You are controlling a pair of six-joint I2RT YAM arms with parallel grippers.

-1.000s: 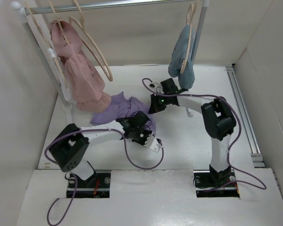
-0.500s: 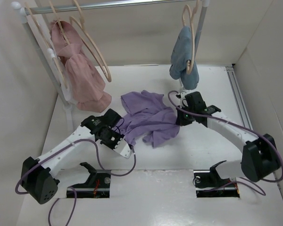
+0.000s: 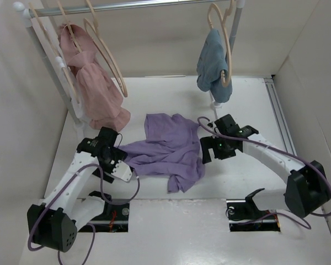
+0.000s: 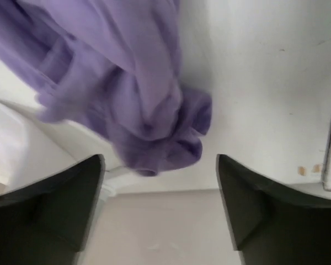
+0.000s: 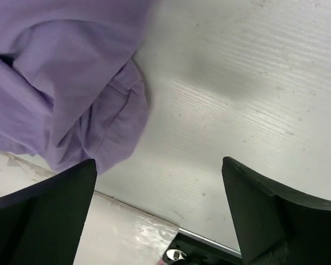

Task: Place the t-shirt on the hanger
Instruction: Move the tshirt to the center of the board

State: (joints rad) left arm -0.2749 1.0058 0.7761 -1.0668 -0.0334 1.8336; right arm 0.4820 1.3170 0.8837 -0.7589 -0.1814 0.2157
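Left end effector [image 3: 117, 165] [image 4: 160, 159]: fingers spread, nothing pinched; it sits at the left edge of the t-shirt [image 3: 168, 149], and in its wrist view a bunched purple fold [image 4: 127, 72] hangs just past the fingertips. Right end effector [image 3: 207, 150] [image 5: 159, 161]: fingers also spread and empty, just beside the shirt's right edge, with bare desk [image 3: 237, 99] between the fingers and the cloth [image 5: 60, 83] off to one side. We see the t-shirt lying crumpled but partly spread on the desk between the two arms, mid-scene. The hanger [image 3: 121, 85] hangs bare on the rack rail [image 3: 138, 5] at far left, just beside a pink garment [image 3: 96, 83] on its own hanger. A blue garment [image 3: 212, 66] hangs at far right, beyond the right arm.
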